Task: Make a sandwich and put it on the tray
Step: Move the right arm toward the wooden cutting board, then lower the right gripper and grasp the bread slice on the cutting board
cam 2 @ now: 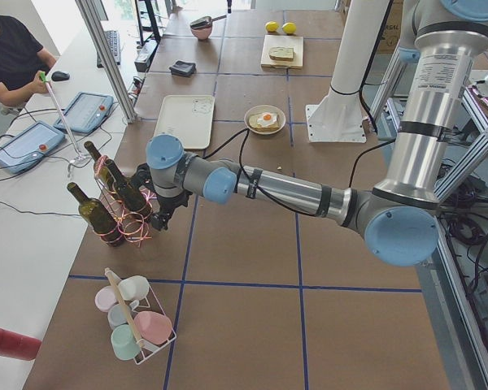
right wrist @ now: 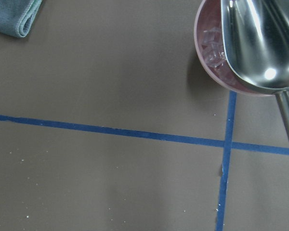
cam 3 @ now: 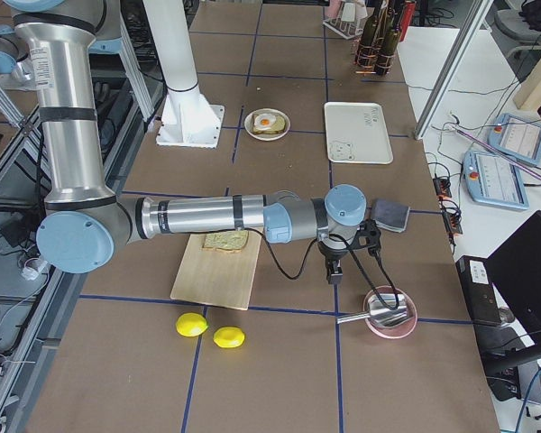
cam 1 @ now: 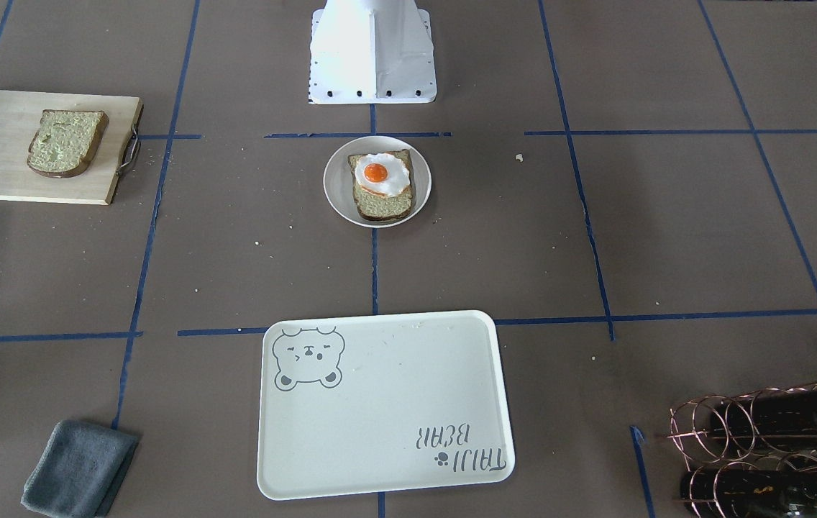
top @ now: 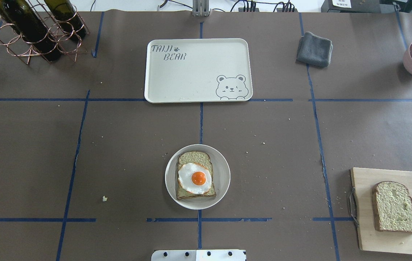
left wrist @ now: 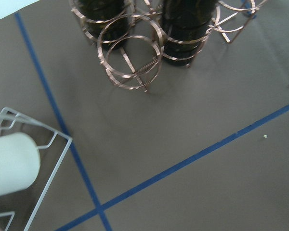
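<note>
- bottom bread slice (top: pixel 196 158) lies flat on a small round white plate (top: pixel 223 181) at table centre, near the robot base (top: pixel 198 255).
- fried egg (top: pixel 194 178) sits on that slice, yolk up and uncovered, on the half nearer the robot.
- second bread slice (top: pixel 394 206) lies flat and alone on the wooden cutting board (top: pixel 369 235), on the robot's right and well apart from the plate.
- tray (top: pixel 191 72) lies flat past the plate on the operators' side, in line with table centre. Its bear drawing and lettering face up. Both slices and the egg are apart from it.
- left gripper (cam 2: pixel 164 215) hangs high over the table near the copper wire rack (top: pixel 35 36) of dark bottles, far out on the robot's left and well away from plate and tray. Its jaws are wide open.
- left wrist view looks down on the rack rings, the blue tape and a corner of a white wire basket (left wrist: pixel 48 144).
- right gripper (cam 3: pixel 347 257) hangs over the table on the robot's right, between the grey cloth (top: pixel 314 49) and the pink bowl (right wrist: pixel 207 72), past the cutting board. Its jaws are wide open too.
- metal scoop (right wrist: pixel 260 43) rests in the pink bowl, handle sticking out over the rim.
- two lemons (cam 3: pixel 191 325) lie beyond the cutting board's end.
- wire basket of pastel cups (cam 2: pixel 134 321) stands past the bottles.
- an operator (cam 2: pixel 8 57) sits at the side desk.
</note>
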`<act>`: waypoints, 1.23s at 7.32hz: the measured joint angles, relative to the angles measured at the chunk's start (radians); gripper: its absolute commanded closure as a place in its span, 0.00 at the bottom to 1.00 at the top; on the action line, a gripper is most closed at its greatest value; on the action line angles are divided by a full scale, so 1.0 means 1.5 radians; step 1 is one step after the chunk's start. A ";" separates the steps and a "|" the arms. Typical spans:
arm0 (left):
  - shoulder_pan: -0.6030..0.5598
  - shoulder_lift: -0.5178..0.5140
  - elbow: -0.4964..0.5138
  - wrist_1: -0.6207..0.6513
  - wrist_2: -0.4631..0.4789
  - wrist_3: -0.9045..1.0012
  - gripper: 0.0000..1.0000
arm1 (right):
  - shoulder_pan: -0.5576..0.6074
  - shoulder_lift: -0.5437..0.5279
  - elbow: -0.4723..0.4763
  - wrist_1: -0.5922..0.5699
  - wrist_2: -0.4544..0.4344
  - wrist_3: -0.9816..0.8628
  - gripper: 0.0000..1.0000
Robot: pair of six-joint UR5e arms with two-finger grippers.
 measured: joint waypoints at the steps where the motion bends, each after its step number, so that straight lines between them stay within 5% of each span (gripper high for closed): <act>1: 0.031 -0.011 0.003 -0.050 0.001 -0.060 0.00 | -0.009 -0.010 0.019 0.001 0.019 0.021 0.00; 4: 0.080 -0.038 0.004 -0.092 0.000 -0.255 0.00 | -0.057 -0.088 0.097 0.033 0.028 0.106 0.00; 7: 0.104 -0.045 -0.018 -0.095 0.001 -0.357 0.00 | -0.162 -0.219 0.109 0.362 -0.047 0.390 0.00; 9: 0.107 -0.044 -0.028 -0.105 0.001 -0.396 0.00 | -0.264 -0.296 0.133 0.502 -0.088 0.544 0.00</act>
